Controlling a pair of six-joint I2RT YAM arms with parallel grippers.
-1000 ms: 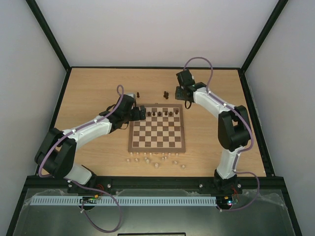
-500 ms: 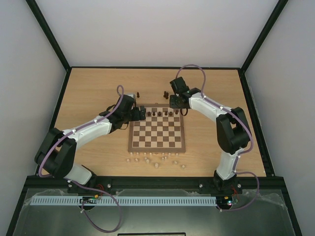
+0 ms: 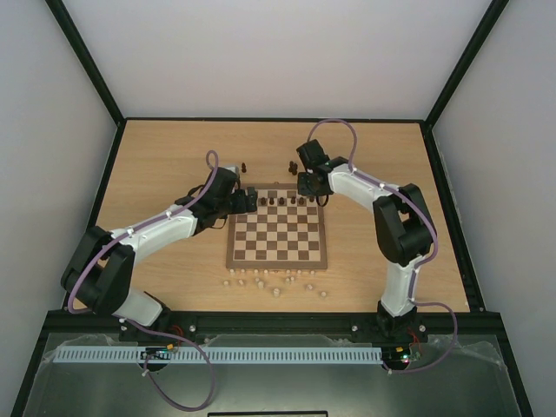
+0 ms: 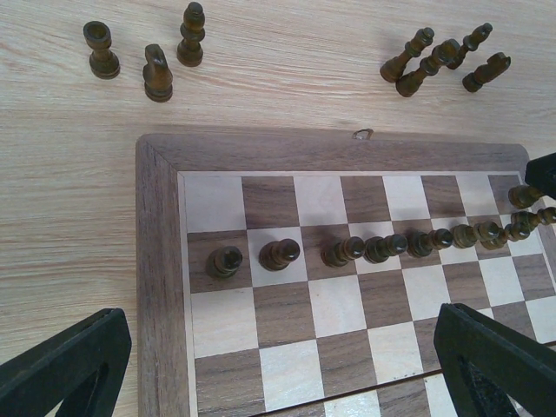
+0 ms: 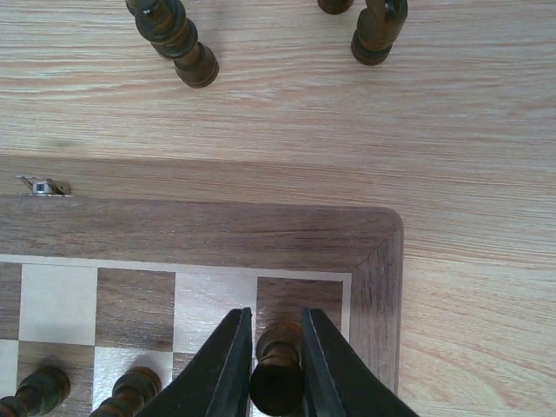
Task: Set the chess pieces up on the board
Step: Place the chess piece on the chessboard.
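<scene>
Fingers [image 5: 224, 365] of the right gripper [image 5: 276, 320] sit narrow, pinching a dark chess piece [image 5: 276, 382] between them over the board's [image 5: 217, 230] corner square. The left gripper [image 4: 282, 347] gapes wide, holding nothing.

Lighting's soft and even all round, no harsh glare anywhere. In the overhead shot the white walls [image 3: 261, 52] come out bright, and the chess pieces [image 3: 282, 201] are tiny dark and pale specks, too small to make out. Both wrist views are crisp on the board [image 4: 161, 261] grain. Pieces there throw only faint short shadows and lean outward toward the frame edges, wide-angle style. The left gripper [image 4: 280, 320] shows its fingers [image 4: 61, 365] near-black and slightly soft in the bottom corners.
</scene>
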